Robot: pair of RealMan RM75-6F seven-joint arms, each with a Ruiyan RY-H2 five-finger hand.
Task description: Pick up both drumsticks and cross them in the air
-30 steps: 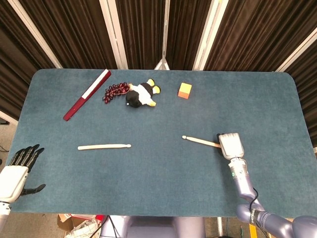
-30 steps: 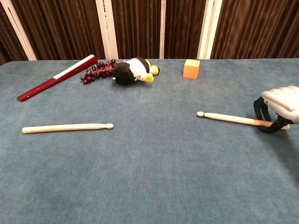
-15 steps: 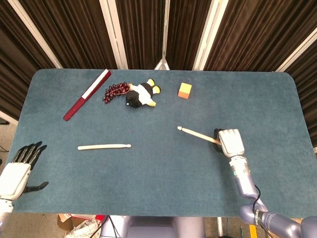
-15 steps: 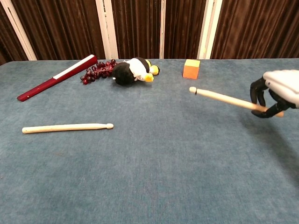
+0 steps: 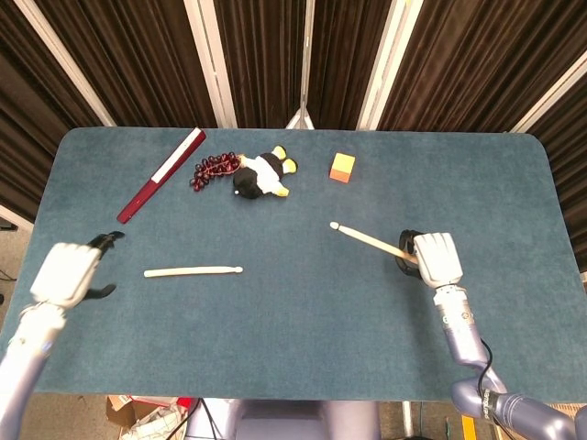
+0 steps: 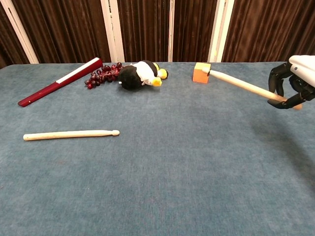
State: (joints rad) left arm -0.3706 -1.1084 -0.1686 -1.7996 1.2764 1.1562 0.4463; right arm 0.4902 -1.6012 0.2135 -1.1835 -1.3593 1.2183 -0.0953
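One pale wooden drumstick (image 5: 193, 271) (image 6: 70, 133) lies flat on the blue table at the left, its tip pointing right. My right hand (image 5: 434, 258) (image 6: 295, 81) grips the butt of the other drumstick (image 5: 367, 241) (image 6: 241, 84) and holds it in the air, tip pointing left and slightly up. My left hand (image 5: 71, 271) hovers over the table's left edge, just left of the lying drumstick, fingers apart and holding nothing. The chest view does not show the left hand.
A dark red folded fan (image 5: 160, 175) (image 6: 59, 81), a bunch of dark red grapes (image 5: 213, 169) (image 6: 102, 74) and a black and white penguin plush (image 5: 261, 174) (image 6: 139, 74) lie at the back left. An orange cube (image 5: 342, 168) (image 6: 201, 73) stands at the back centre.
My right hand has lifted its drumstick off the table and higher into the air. My left hand has moved in from the bottom left corner toward the lying drumstick.
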